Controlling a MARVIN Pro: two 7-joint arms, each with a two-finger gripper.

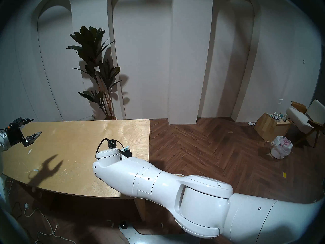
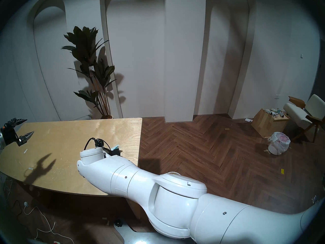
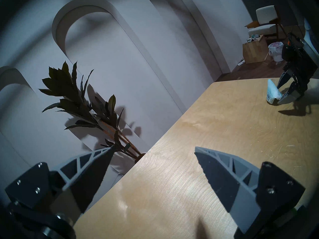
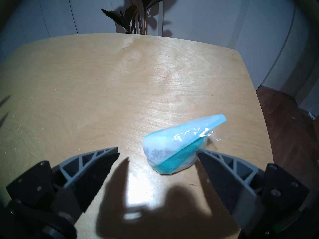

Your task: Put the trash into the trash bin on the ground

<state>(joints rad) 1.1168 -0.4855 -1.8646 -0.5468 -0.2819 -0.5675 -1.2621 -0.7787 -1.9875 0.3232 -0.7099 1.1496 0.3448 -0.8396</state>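
A soft teal-white pouch (image 4: 172, 147) lies on the wooden table (image 4: 120, 81) near its right edge. My right gripper (image 4: 158, 149) is open around it. The pouch sits close to the right finger (image 4: 224, 166), apart from the left one. The left wrist view shows the pouch (image 3: 271, 92) beside the right gripper (image 3: 278, 95). In the head view only a corner of the pouch (image 1: 127, 147) shows past my right wrist. My left gripper (image 1: 37, 125) is open and empty above the table's left end. A pale curved sliver (image 1: 179, 175) above my right arm may be the round bin. The carton and the black-and-yellow box are out of view.
On the floor at the far right stand a white bin with a pink-printed bag (image 1: 281, 146), a light-wood box (image 1: 271, 126) full of scraps and a chair (image 1: 302, 118). A potted plant (image 1: 98, 71) stands behind the table. Cables (image 1: 40, 219) lie under the table.
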